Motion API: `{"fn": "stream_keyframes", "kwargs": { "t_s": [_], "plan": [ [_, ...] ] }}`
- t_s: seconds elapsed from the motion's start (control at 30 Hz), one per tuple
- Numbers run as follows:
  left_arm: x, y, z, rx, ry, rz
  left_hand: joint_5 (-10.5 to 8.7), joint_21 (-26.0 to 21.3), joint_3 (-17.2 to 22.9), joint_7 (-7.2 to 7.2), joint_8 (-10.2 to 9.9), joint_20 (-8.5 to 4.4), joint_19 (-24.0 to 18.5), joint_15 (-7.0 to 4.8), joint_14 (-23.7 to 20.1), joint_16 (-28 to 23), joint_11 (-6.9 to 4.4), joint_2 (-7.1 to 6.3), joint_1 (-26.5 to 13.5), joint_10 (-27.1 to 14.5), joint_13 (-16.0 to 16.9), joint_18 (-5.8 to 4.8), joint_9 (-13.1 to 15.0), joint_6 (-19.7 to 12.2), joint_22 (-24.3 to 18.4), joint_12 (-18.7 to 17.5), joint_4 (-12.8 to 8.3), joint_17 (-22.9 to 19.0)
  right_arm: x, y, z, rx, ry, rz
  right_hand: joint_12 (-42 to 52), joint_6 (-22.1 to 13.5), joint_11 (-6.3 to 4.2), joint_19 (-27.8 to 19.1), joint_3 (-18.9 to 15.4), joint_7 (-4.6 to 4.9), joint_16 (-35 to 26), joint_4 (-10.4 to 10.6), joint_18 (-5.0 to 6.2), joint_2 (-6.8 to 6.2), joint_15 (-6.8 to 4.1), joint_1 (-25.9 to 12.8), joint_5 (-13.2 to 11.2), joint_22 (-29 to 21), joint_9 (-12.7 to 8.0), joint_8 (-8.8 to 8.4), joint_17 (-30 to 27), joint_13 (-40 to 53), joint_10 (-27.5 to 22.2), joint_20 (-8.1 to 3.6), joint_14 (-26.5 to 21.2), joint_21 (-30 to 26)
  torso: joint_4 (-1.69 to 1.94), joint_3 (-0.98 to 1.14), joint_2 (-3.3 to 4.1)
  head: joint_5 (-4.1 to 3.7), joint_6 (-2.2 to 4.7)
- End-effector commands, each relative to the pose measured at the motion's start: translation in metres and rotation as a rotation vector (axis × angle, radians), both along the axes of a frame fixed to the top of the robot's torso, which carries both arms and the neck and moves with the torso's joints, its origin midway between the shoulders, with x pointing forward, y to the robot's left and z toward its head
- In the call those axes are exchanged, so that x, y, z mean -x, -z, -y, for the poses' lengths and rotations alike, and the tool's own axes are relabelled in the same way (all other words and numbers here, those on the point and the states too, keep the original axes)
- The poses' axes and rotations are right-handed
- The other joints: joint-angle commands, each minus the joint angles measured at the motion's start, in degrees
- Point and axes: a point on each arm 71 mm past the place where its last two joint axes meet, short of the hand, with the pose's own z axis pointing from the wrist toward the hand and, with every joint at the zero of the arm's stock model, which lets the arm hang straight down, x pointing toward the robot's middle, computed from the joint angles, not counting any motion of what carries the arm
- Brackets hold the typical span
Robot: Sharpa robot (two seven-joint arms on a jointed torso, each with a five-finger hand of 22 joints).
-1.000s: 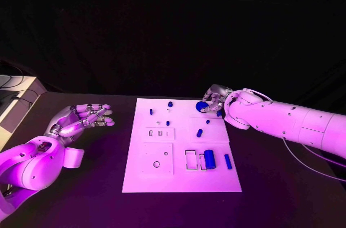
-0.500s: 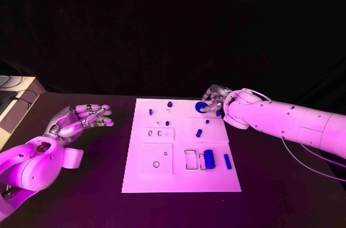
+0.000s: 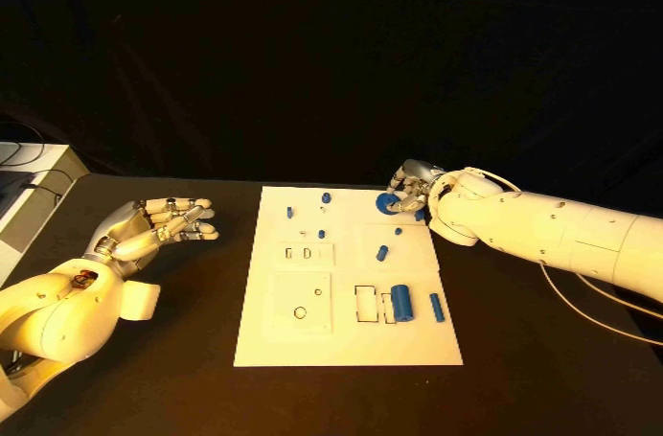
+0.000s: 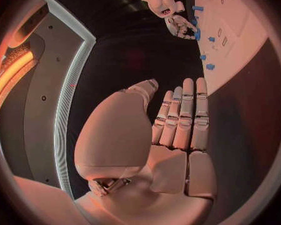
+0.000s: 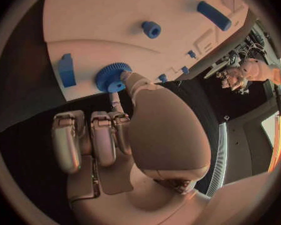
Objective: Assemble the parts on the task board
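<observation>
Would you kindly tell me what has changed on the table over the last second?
Nothing visibly moved. The right hand still has its fingers on the round blue toothed gear at the far right corner of the white task board, and the left hand still hovers open beside the board.

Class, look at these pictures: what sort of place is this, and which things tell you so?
Probably a robotics lab test bench: a white task board with small blue parts lies on a black table, between two robot arms.

A white task board (image 3: 346, 345) lies flat mid-table. Small blue parts (image 3: 402, 303) are scattered on it; a blue toothed gear (image 5: 111, 76) sits at its far right corner.
</observation>
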Motion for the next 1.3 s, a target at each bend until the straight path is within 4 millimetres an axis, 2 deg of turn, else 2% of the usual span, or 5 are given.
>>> {"fn": "stream_keyframes", "kwargs": {
  "t_s": [0.03,0.4,0.77,0.93,1.3],
  "plan": [
    [0.001,-0.001,0.003,0.005,0.022,0.006,-0.19,0.3,0.3,0.01,-0.3,-0.23,0.2,-0.02,-0.4,0.1,0.03,-0.5,0.0,-0.3,0.0,0.61,-0.1,-0.1,0.1,-0.1,-0.1,0.1,0.002,-0.002,-0.006,0.07,-0.049,0.048,0.1,0.5,-0.36,5.3,0.5,-0.03,0.2,0.0,-0.86,-0.52,-0.35,0.2,0.1,13.5,0.2,0.19,15.1,15.1,6.0,-0.46,6.0,0.4,0.0,0.03,0.0,-0.05,0.04],
    [0.001,0.0,0.004,-0.009,0.026,0.01,-0.2,0.4,0.4,0.05,-0.4,-0.22,0.1,0.01,-0.5,0.1,0.06,-0.53,-0.1,-0.4,0.0,0.59,-0.1,-0.1,0.1,-0.2,-0.1,0.2,0.012,-0.011,-0.032,0.094,-0.134,0.175,0.1,1.2,-0.47,5.4,1.6,-0.19,0.2,0.3,-0.92,-1.44,-0.46,-1.2,-1.1,13.7,0.1,0.24,15.1,15.1,6.0,-0.55,6.0,0.6,0.04,0.0,-0.05,-0.1,0.24],
    [0.001,0.0,0.005,-0.011,0.03,0.012,-0.2,0.4,0.4,0.08,-0.4,-0.21,0.0,0.05,-0.6,0.0,0.1,-0.55,-0.1,-0.5,0.0,0.57,-0.1,-0.2,0.1,-0.2,-0.2,0.2,0.029,-0.022,-0.082,0.102,-0.267,0.299,0.1,1.8,-0.65,5.6,2.1,-0.41,0.2,0.3,-1.04,-1.45,-0.58,-1.5,-1.1,14.2,0.1,0.49,15.1,15.1,6.0,-0.62,6.0,1.0,0.1,-0.08,-0.08,0.03,0.49],
    [0.002,0.0,0.008,-0.009,0.036,0.012,-0.2,0.4,0.4,0.09,-0.5,-0.21,0.0,0.06,-0.6,0.0,0.11,-0.54,-0.1,-0.6,0.0,0.56,-0.1,-0.2,0.1,-0.2,-0.2,0.3,0.029,-0.022,-0.102,0.11,-0.301,0.314,0.1,1.9,-0.68,5.6,2.2,-0.43,0.2,0.3,-1.05,-1.47,-0.61,-1.5,-1.1,14.3,0.1,0.53,15.1,15.1,6.0,-0.64,6.0,1.0,0.21,-0.12,-0.05,0.17,0.48],
    [0.002,-0.001,0.01,-0.006,0.041,0.012,-0.2,0.4,0.5,0.1,-0.5,-0.17,-0.3,0.13,-0.9,-0.1,0.15,-0.54,-0.1,-0.7,0.0,0.52,-0.2,-0.3,0.2,-0.2,-0.3,0.4,0.022,-0.01,-0.125,0.121,-0.322,0.306,0.1,2.0,-0.72,5.6,2.3,-0.49,0.2,0.3,-1.05,-1.48,-0.65,-1.5,-1.1,14.2,0.2,0.56,15.1,15.1,6.0,-0.67,6.0,1.0,0.1,-0.1,0.05,0.6,0.63]
  ]
}}
